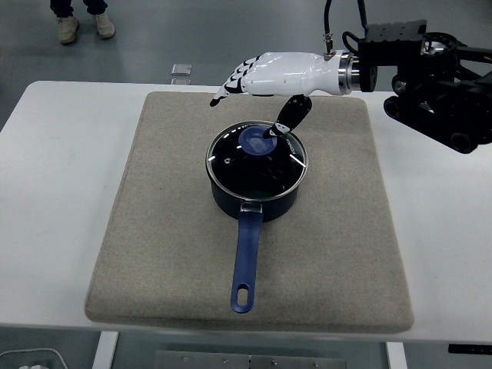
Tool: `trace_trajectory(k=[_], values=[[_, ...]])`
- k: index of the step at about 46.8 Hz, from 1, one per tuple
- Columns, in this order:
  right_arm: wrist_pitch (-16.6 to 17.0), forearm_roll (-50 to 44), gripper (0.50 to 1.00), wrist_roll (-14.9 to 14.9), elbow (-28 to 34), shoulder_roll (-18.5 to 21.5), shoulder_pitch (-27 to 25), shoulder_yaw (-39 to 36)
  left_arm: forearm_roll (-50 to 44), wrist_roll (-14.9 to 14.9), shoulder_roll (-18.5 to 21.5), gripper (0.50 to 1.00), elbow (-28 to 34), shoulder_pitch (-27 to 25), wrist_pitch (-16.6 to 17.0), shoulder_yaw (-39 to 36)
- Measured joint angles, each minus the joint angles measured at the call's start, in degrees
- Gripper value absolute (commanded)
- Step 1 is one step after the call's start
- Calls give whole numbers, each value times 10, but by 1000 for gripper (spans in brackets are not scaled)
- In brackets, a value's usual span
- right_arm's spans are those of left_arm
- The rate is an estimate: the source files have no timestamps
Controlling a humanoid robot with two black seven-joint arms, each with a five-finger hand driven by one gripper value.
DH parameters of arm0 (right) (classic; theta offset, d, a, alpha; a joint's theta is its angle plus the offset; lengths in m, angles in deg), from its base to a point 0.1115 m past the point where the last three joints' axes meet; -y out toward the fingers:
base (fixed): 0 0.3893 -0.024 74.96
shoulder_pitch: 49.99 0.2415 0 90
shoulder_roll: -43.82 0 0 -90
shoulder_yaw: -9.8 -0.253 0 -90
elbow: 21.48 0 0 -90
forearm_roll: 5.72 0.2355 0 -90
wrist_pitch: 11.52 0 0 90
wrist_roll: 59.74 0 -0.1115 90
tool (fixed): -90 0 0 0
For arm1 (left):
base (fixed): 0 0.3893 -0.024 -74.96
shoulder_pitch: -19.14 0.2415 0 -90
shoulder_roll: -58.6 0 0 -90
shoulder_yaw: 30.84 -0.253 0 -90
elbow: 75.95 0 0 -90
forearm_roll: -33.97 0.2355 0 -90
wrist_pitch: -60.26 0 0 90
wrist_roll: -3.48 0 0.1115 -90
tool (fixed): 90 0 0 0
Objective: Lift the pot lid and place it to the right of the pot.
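Grey concrete floor showed beyond the far edge of the white table (61, 154), where a person's pale shoes (83, 28) stood at the top left and a small clear square object (182, 70) lay on the floor. Most of the tabletop was covered by a rectangular beige felt mat (154, 231) with a coarse woven texture and rounded corners. Near the mat's middle, slightly toward its far edge, sat a dark blue saucepan (256, 201) with a long flat blue handle (246, 261) pointing at the table's near edge, a hanging slot at its tip. The round glass lid (231, 165), rimmed in shiny metal, rested on the pot, its smooth blue knob (257, 140) at the centre. The right hand (280, 73), glossy white shell over black jointed fingers, hung above the lid's far side on its black arm (438, 77) reaching in from the right edge. Its fingers (231, 81) were stretched out flat and spread toward the left, holding nothing, while the thumb (290, 115) angled down close beside the knob; contact could not be made out
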Motion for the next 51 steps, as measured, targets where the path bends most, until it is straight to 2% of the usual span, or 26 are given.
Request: trace_trajectory(k=[36, 45, 51], values=[[4, -1, 885, 0, -13, -41, 3, 30, 0, 0, 0, 1000, 0, 0, 0, 0], [30, -1, 885, 0, -53, -61, 5, 37, 0, 0, 0, 1000, 0, 0, 0, 0], [35, -1, 885, 0, -63, -65, 6, 36, 0, 0, 0, 1000, 0, 0, 0, 0]])
